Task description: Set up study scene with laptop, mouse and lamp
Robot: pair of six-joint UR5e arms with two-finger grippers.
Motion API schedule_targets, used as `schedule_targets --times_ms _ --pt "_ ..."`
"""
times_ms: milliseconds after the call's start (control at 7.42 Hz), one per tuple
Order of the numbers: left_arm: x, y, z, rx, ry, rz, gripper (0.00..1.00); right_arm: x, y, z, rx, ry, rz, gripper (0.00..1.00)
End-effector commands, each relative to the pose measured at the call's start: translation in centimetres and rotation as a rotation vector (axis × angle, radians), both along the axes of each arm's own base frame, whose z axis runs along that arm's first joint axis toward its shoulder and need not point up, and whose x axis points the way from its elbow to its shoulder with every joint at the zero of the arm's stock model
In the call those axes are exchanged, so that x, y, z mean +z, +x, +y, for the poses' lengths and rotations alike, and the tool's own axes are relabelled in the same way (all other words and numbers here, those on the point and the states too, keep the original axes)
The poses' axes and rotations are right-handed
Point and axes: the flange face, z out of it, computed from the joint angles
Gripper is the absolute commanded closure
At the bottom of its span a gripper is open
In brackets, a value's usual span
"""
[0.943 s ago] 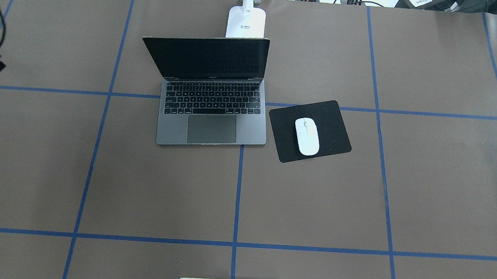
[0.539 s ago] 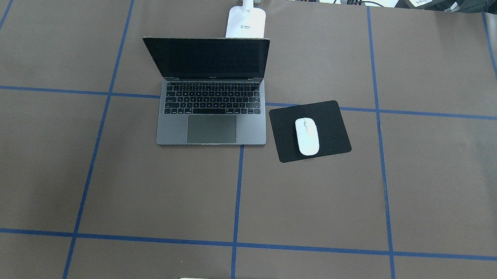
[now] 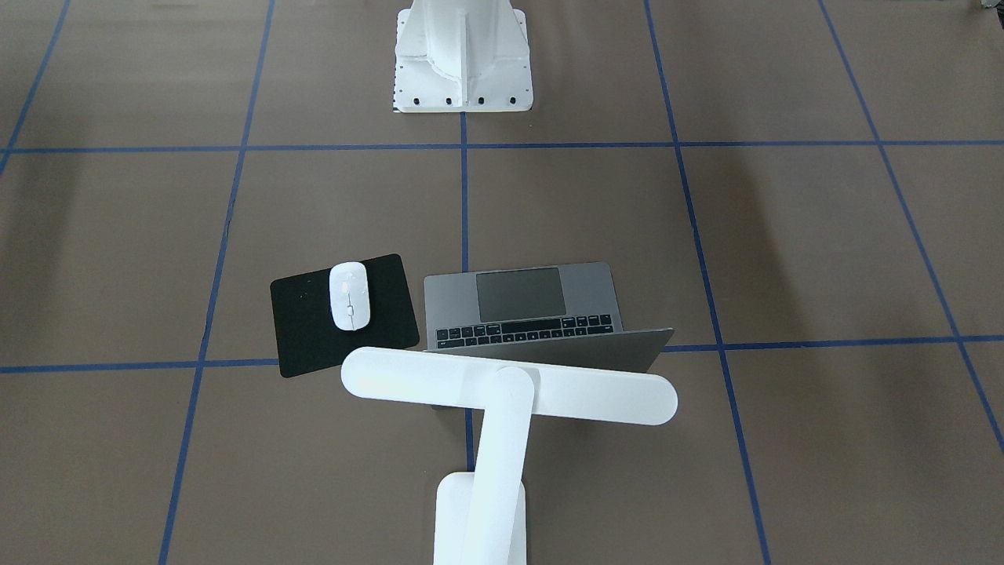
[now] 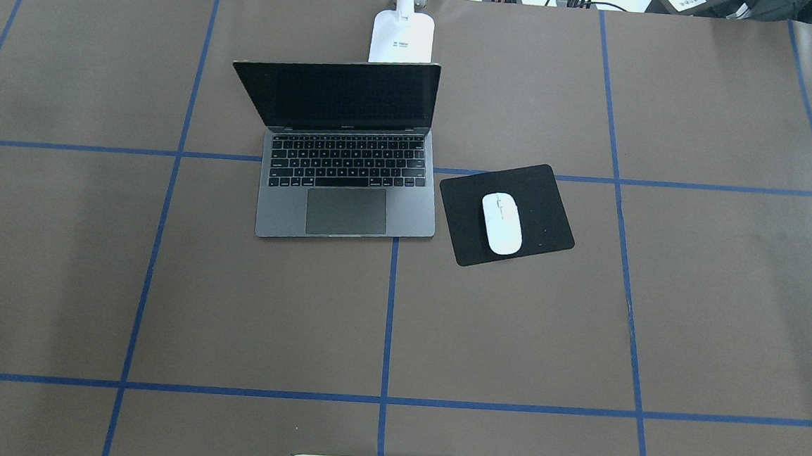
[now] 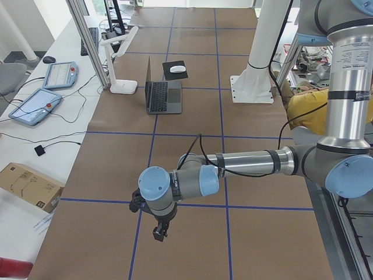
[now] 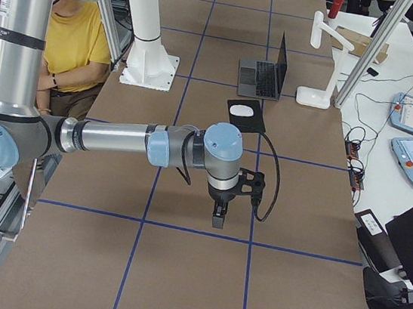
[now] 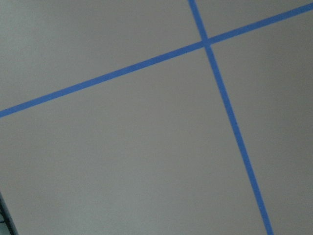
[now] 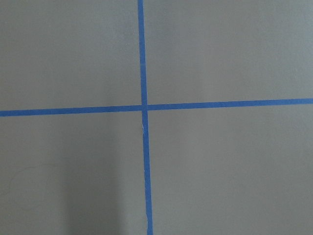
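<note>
Laptop (image 4: 348,175) lid cuts off lamp (image 4: 401,37); left hand (image 5: 158,234), right hand (image 6: 218,220) (distant) unreadable.

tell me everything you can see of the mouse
The mouse is a small glossy white oval with a thin centre line, plastic by its look. It lies flat on the black square pad, to the robot's right of the open laptop and apart from it. Only the pad touches it.
</note>
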Motion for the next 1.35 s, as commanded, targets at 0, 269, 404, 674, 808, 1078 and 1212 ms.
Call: schedule_targets --times_ms 0,269,404,674,808,1078,1212 --pt "-2.1 -0.8 0.0 -0.131 -0.041 -0.013 0.00 0.1 -0.1 0.0 -0.003 -0.003 0.003 0.00" --pt "-4.5 -0.5 0.8 -0.218 -0.066 -0.014 0.00 0.9 -0.6 -0.1 -0.014 -0.017 0.004 0.00" --pt "-5.2 -0.5 0.5 -0.265 -0.093 -0.013 0.00 0.9 -0.7 -0.1 -0.017 -0.017 0.004 0.00" --pt "-5.8 -0.3 0.1 -0.324 -0.089 0.011 0.00 0.9 -0.7 -0.1 -0.017 -0.017 0.002 0.00" --pt "-5.8 -0.1 0.1 -0.320 -0.092 0.052 0.00 0.9 -0.7 -0.1 -0.018 -0.016 0.004 0.00" --pt "-6.1 0.2 0.0 -0.315 -0.087 0.092 0.00 0.9 -0.6 -0.1 -0.025 -0.006 0.005 0.00" --pt "-6.0 0.2 0.1 -0.315 -0.083 0.092 0.00 1.1 -0.7 -0.1 -0.026 -0.011 0.005 0.00"
